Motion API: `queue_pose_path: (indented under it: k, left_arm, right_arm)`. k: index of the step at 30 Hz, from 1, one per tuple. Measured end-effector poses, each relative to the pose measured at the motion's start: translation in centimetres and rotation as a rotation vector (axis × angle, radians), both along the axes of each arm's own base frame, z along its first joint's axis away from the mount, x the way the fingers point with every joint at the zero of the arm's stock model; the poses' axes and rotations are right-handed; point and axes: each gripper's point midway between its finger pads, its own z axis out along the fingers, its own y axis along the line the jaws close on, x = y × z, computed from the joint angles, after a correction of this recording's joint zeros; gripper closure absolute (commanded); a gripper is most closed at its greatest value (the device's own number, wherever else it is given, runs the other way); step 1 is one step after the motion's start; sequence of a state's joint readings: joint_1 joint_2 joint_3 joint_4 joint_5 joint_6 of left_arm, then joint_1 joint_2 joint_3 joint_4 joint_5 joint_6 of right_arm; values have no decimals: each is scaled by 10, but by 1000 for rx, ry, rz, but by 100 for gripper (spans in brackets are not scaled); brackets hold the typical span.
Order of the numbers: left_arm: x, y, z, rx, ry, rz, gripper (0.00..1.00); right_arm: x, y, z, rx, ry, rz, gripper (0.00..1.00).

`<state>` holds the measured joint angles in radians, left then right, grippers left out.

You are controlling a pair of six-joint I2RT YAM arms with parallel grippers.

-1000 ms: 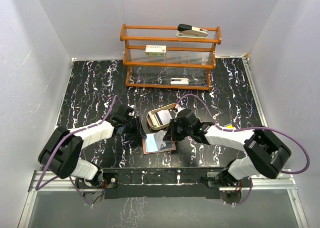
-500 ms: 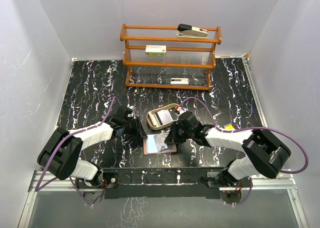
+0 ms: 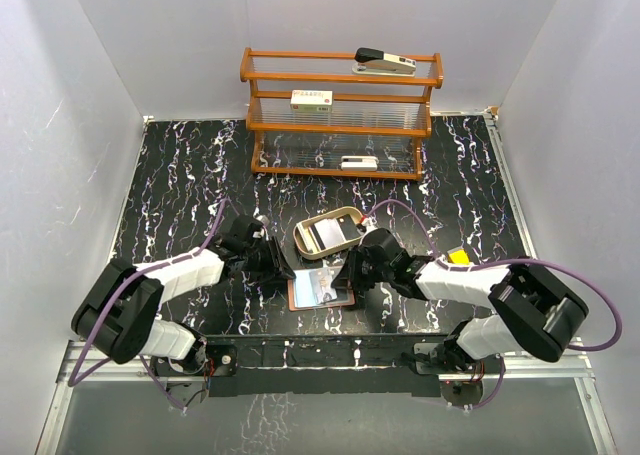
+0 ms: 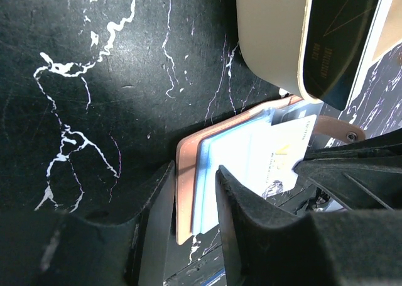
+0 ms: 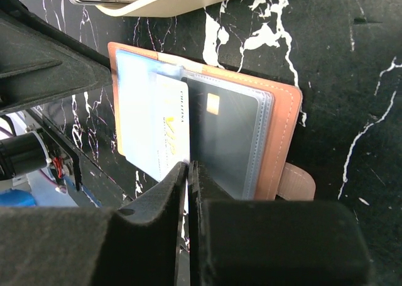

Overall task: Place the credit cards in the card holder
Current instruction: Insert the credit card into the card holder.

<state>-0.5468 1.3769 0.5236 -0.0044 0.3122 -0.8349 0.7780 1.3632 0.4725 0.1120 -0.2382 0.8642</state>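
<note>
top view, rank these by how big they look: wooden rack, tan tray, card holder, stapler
1. wooden rack
2. tan tray and card holder: too alike to rank
3. stapler, smallest, though it sits higher

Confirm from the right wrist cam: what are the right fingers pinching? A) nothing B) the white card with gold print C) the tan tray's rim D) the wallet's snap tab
B: the right fingers are shut on the near edge of the white card, which lies over the open card holder.
</note>
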Motion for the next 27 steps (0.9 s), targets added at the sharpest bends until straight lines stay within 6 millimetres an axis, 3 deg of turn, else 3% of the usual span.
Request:
queue_pose_path:
  k: [7, 27]
  left_arm:
    - [-9, 2, 2, -20, 16, 23, 63]
    - [-23, 0, 4, -97, 41, 42, 62]
  right_arm:
    - [-5, 2, 0, 8, 9, -4, 78]
    - [-10, 17, 5, -8, -1, 49, 76]
